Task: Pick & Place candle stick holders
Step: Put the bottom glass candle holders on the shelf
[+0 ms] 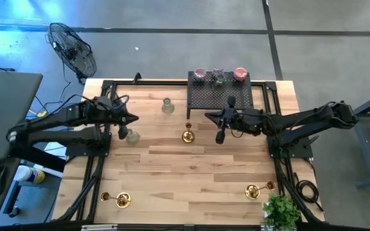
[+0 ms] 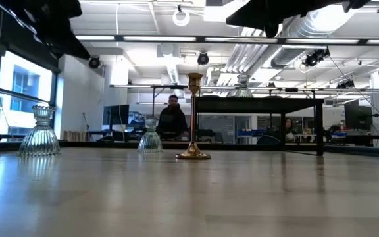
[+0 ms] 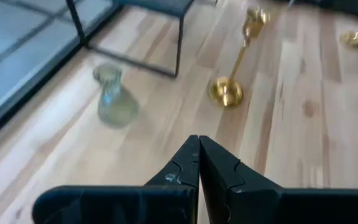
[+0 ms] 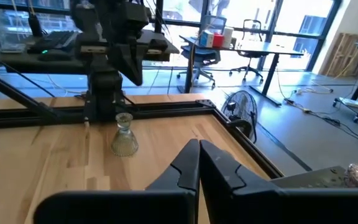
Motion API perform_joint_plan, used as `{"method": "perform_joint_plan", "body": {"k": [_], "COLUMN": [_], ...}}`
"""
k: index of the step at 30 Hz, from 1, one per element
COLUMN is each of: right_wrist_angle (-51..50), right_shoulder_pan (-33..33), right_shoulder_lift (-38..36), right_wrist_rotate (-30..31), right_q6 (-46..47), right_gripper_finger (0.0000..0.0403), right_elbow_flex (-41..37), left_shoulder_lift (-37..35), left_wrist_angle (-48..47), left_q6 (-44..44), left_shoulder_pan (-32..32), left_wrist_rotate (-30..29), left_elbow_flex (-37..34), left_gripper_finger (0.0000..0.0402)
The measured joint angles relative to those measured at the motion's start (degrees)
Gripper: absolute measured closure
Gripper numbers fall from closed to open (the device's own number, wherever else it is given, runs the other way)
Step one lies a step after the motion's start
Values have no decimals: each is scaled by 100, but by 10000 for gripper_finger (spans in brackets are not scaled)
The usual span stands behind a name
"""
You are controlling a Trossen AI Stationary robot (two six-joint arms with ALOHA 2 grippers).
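Two pale-green glass holders stand upright on their bases on the table, one (image 1: 167, 106) near the rack and one (image 1: 132, 136) by my left arm. A brass holder (image 1: 187, 135) stands at mid-table, and other brass ones (image 1: 122, 199) (image 1: 254, 190) stand near the front edge. Pink cups (image 1: 200, 75) (image 1: 240, 74) sit on the black rack (image 1: 220, 97). My left gripper (image 1: 135, 119) is shut and empty above the table between the two glass holders. My right gripper (image 1: 207, 115) is shut and empty above the rack's near edge.
A green plant (image 1: 281, 212) stands at the front right corner. A fan (image 1: 72, 48) stands off the table's far left corner. People show in the room behind the table in the low view (image 2: 173, 118). Bare wood lies across the middle of the table.
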Motion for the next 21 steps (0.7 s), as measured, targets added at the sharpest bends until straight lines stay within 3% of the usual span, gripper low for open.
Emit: {"method": "perform_joint_plan", "body": {"k": [10, 21], "right_wrist_angle": [140, 126], "right_shoulder_pan": [0, 0], "right_shoulder_lift": [2, 4], "right_wrist_rotate": [-43, -83], "right_q6": [2, 2], "right_gripper_finger": [402, 400], "right_elbow_flex": [-1, -1], "left_shoulder_lift": [1363, 2855], "left_wrist_angle": [-1710, -2581], "left_q6": [-943, -1469], "left_shoulder_pan": [-1015, -1242], "left_wrist_rotate": [-144, -3], "left_elbow_flex": [928, 1663], "left_gripper_finger": [392, 257]}}
